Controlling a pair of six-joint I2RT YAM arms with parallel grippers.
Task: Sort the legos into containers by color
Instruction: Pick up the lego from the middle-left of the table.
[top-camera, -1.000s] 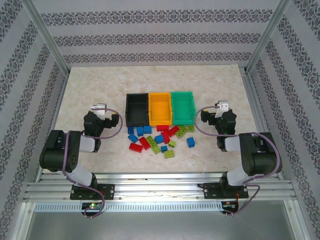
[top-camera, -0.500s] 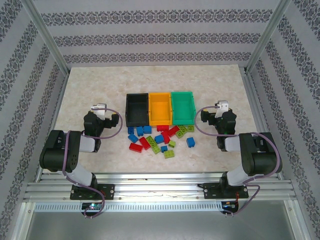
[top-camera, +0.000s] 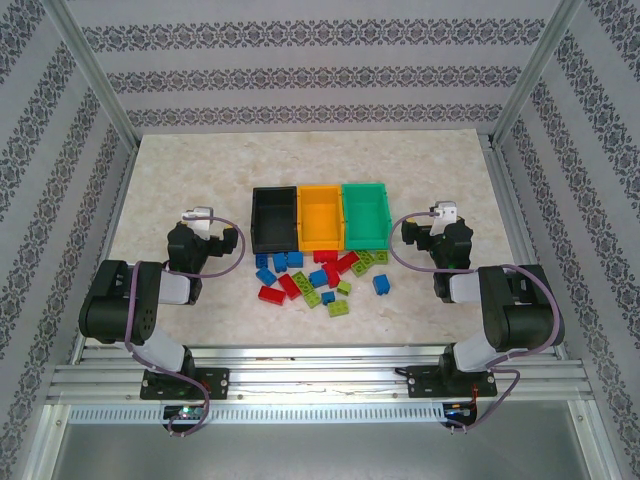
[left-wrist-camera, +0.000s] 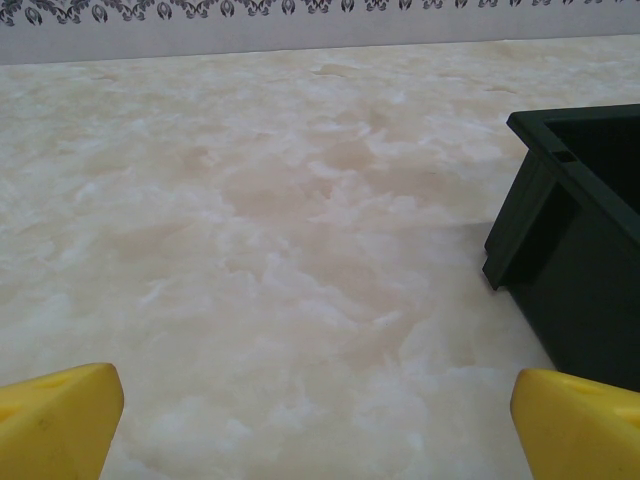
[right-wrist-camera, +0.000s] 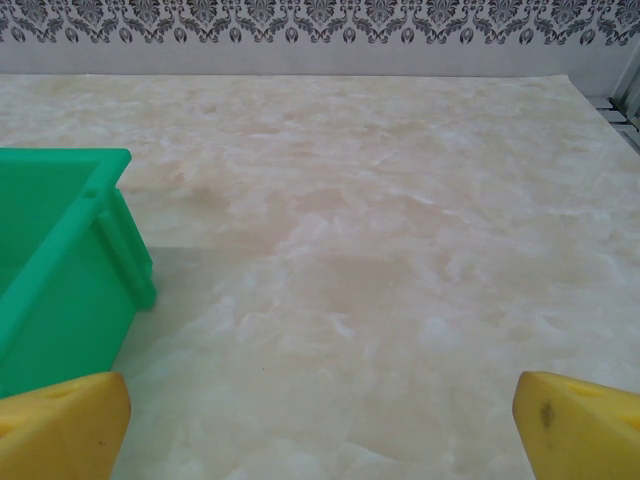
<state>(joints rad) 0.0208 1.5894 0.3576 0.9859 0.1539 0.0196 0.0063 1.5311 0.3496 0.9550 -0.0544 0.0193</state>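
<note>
Three bins stand in a row mid-table: black (top-camera: 274, 220), orange-yellow (top-camera: 320, 216) and green (top-camera: 365, 214), all looking empty from above. Several red, blue and lime legos (top-camera: 318, 278) lie scattered just in front of them, one blue brick (top-camera: 381, 285) a little apart to the right. My left gripper (top-camera: 203, 232) rests left of the pile, open, its yellow fingertips (left-wrist-camera: 55, 420) wide apart over bare table, the black bin (left-wrist-camera: 580, 260) at its right. My right gripper (top-camera: 437, 232) sits right of the green bin (right-wrist-camera: 60, 260), open with nothing between its fingers.
The marble tabletop (top-camera: 180, 170) stretches bare behind and beside the bins. Aluminium frame posts (top-camera: 95, 80) and patterned walls enclose the table. A metal rail (top-camera: 320, 375) runs along the near edge by the arm bases.
</note>
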